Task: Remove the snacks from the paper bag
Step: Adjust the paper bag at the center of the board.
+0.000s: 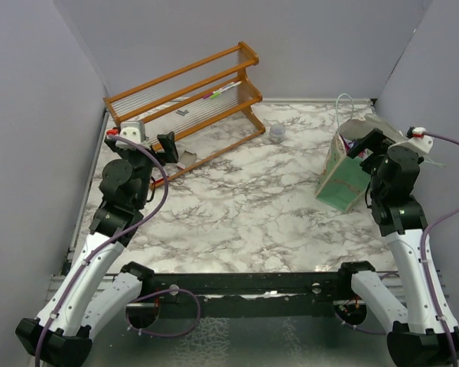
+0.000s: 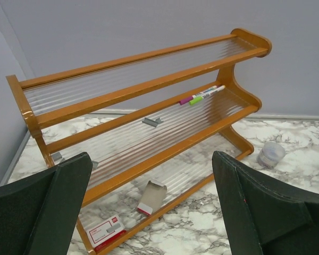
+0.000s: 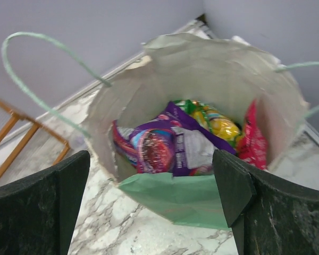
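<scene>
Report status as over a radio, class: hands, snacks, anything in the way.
Left hand open, empty, facing wooden rack. Right hand open, empty, at paper bag mouth. Snacks inside bag. Nothing blocking the mouth.

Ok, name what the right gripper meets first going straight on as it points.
Likely the purple packet inside the paper bag; the bag's near rim could catch the right gripper first, depth unclear.
</scene>
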`<act>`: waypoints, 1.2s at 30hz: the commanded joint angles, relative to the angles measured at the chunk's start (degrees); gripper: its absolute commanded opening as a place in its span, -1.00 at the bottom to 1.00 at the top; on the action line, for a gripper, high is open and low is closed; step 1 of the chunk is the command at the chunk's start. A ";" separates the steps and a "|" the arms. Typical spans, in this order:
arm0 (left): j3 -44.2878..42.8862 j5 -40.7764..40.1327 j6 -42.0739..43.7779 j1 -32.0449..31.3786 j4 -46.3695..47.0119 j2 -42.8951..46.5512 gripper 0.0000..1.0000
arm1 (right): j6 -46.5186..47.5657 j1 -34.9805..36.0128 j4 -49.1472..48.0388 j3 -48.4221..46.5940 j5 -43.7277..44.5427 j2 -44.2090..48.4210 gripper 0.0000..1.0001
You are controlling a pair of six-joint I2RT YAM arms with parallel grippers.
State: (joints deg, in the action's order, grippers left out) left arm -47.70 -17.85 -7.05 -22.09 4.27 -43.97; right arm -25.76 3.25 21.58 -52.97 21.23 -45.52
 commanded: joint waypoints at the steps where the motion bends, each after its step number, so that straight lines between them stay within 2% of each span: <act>1: 0.62 3.12 -1.72 -0.17 4.55 0.31 0.98 | -5.94 -0.68 4.35 -1.40 13.50 0.18 0.99; 7: 1.35 3.24 -2.24 -1.18 6.09 0.19 0.99 | -7.87 -0.85 10.47 -8.23 19.09 -5.49 0.96; 12: 1.71 3.10 -2.74 -2.75 7.00 0.06 0.99 | -11.19 -1.24 19.90 -18.51 23.11 -13.40 0.94; 15: 1.98 2.79 -2.88 -4.32 7.25 0.73 0.99 | -9.45 -1.97 19.93 -20.67 25.01 -14.35 0.93; 19: 2.31 1.75 -1.96 -7.07 7.78 1.83 0.99 | -6.74 -4.96 17.27 -19.19 26.66 -13.37 0.90; 24: 2.68 -2.84 -0.29 -12.55 7.71 2.92 0.99 | -4.64 -8.61 11.26 -11.70 22.42 -9.40 0.83; 28: 2.79 -2.66 0.59 -16.23 7.72 3.71 0.99 | -6.19 -10.51 13.14 -10.06 20.62 -8.59 0.82; 33: 2.96 -3.87 1.64 -18.92 7.52 4.52 0.98 | -4.52 -10.89 9.98 -6.56 22.86 -7.84 0.79; 36: 3.37 -4.51 2.19 -19.47 6.95 5.05 0.99 | -4.49 -12.18 6.33 -4.74 20.96 -8.70 0.71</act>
State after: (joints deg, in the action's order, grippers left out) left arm -45.39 -19.99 -6.48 -40.80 10.24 -40.16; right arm -30.96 -7.35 33.69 -59.77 43.00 -54.00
